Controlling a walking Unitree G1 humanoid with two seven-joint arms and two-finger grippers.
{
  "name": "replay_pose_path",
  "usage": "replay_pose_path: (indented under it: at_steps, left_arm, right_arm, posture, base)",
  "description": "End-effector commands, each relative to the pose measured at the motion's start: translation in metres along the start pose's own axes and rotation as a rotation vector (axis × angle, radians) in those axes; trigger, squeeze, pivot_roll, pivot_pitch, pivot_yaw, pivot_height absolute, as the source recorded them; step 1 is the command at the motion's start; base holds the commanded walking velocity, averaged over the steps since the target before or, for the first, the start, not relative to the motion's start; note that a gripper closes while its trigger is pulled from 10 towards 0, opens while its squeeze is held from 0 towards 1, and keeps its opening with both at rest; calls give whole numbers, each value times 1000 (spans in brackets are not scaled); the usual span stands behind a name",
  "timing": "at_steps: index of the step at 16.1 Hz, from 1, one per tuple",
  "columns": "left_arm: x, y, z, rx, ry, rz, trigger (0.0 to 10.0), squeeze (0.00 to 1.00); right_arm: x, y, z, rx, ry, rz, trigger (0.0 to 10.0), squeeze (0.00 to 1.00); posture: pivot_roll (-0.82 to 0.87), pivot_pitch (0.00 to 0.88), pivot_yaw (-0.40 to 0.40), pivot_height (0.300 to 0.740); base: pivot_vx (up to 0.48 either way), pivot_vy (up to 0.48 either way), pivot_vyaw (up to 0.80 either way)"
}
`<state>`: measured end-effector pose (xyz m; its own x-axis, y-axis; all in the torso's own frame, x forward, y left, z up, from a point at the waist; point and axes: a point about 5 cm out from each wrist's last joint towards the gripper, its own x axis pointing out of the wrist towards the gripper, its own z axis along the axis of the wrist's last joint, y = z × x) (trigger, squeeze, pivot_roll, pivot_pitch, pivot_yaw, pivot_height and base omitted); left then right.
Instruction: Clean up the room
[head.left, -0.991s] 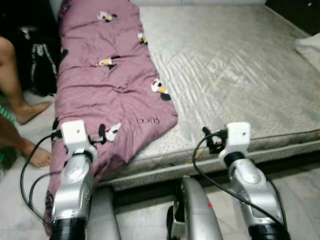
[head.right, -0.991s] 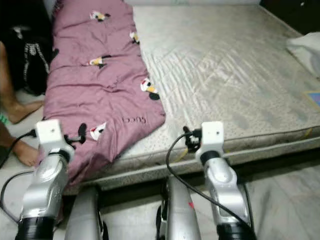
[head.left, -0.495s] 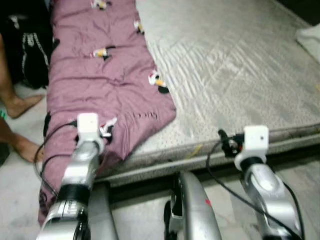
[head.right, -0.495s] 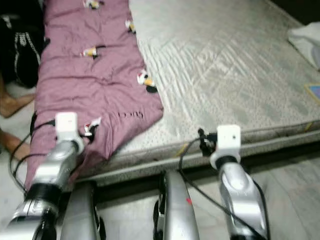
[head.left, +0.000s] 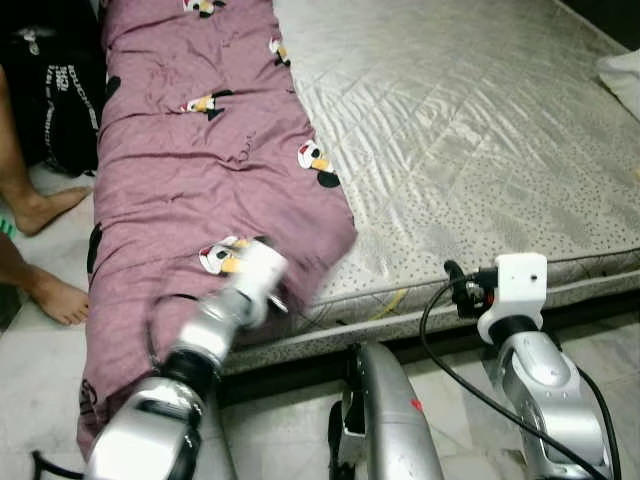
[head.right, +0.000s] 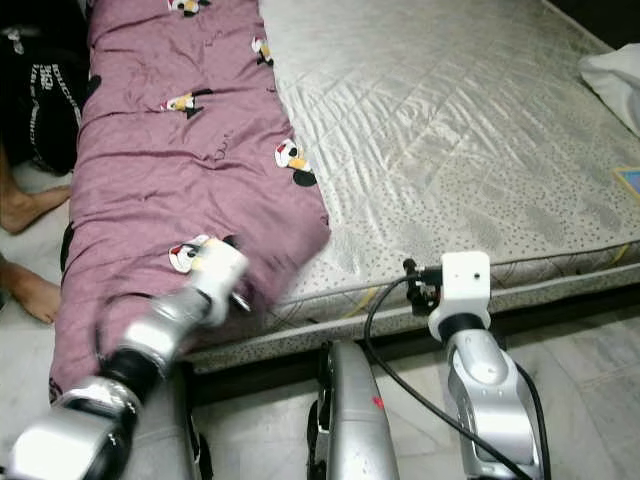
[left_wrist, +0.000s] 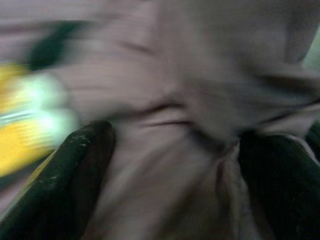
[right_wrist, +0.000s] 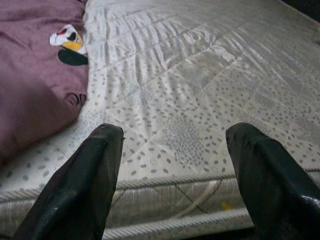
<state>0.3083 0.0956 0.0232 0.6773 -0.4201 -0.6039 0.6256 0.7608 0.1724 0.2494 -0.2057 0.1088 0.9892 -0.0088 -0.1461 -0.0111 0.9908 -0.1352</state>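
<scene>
we look down on a wide bed with a bare grey quilted mattress (head.left: 470, 130), low on a pale marble-like floor (head.left: 40, 390), with dark shadow beyond its head.

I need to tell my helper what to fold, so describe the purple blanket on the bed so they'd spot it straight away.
Look at the big grey quilted mattress. Along its left side lies a long mauve blanket, its near end hanging over the mattress edge toward the floor, where the left end effector reaches into it. The small cartoon mouse prints scattered across it set it apart from the plain mattress.
</scene>
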Motion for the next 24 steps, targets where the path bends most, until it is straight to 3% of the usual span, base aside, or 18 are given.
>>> replay_pose_path:
  at_steps: [1, 3, 6, 7, 8, 9, 10, 12, 13, 15, 17, 20, 21, 24]
  left_arm:
    - [2, -21, -2, 140, 0, -108, 10000, 0]
    - [2, -28, 0, 248, -22, -151, 10000, 0]
    - [0, -32, 11, 273, -98, -159, 10000, 0]
    - [-2, -28, 17, 276, -151, -116, 10000, 0]
    - [-9, -16, 34, 259, -284, 9, 10000, 0]
    - [-12, -11, 39, 237, -321, 48, 10000, 0]
    - [-27, 1, 51, 172, -439, 147, 10000, 0]
    - [-46, 8, 55, 120, -524, 221, 10000, 0]
    - [-54, 10, 53, 91, -545, 254, 10000, 0]
    - [-78, 20, 42, -73, -589, 386, 10000, 0]
    - [-110, 29, 15, -251, -569, 603, 10000, 0]
    - [-135, 29, -14, -338, -497, 684, 10000, 0]
    - [-151, 31, -23, -348, -485, 714, 10000, 0]
    - [-171, 27, -28, -358, -480, 725, 10000, 0]
  right_arm:
    - [1, -3, 0, -9, 5, -17, 10000, 0]
    - [2, -2, -1, -9, 7, -16, 10000, 0]
    - [7, 2, 0, -4, -3, -13, 10000, 0]
    - [9, 3, 1, 2, -10, -12, 10000, 0]
    - [13, 5, 2, 10, -19, -10, 10000, 0]
    - [14, 6, 3, 15, -23, -9, 10000, 0]
    - [21, 6, 5, 21, -36, -10, 10000, 0]
    - [30, 7, 9, 26, -51, -12, 10000, 0]
    - [34, 8, 11, 33, -62, -8, 10000, 0]
    - [45, 16, 15, 56, -73, 29, 10000, 0]
    - [59, 34, 9, 79, -28, 130, 10000, 0]
    - [71, 53, -10, 32, 70, 232, 10000, 0]
    - [78, 62, -18, 26, 118, 269, 10000, 0]
    - [89, 90, -23, 9, 198, 373, 10000, 0]
  posture:
    - [-133, 125, -73, 556]
    - [-127, 120, -73, 556]
    - [-111, 105, -66, 556]
    - [-105, 100, -63, 556]
    - [-94, 93, -59, 556]
    - [-90, 91, -55, 556]
    - [-70, 82, -52, 556]
    - [-48, 79, -50, 556]
    - [-34, 76, -49, 556]
    - [-1, 76, -47, 556]
    - [36, 77, -48, 556]
    - [100, 92, -51, 556]
    - [128, 97, -56, 556]
    - [172, 110, -64, 556]
  base:
    - [0, 0, 0]
    - [0, 0, 0]
    - [0, 0, 0]
    - [0, 0, 0]
    - [0, 0, 0]
    - [0, 0, 0]
    - [0, 0, 0]
    - [0, 0, 0]
    - [0, 0, 0]
    - [0, 0, 0]
    - [0, 0, 0]
    - [0, 0, 0]
    - [0, 0, 0]
    - [0, 0, 0]
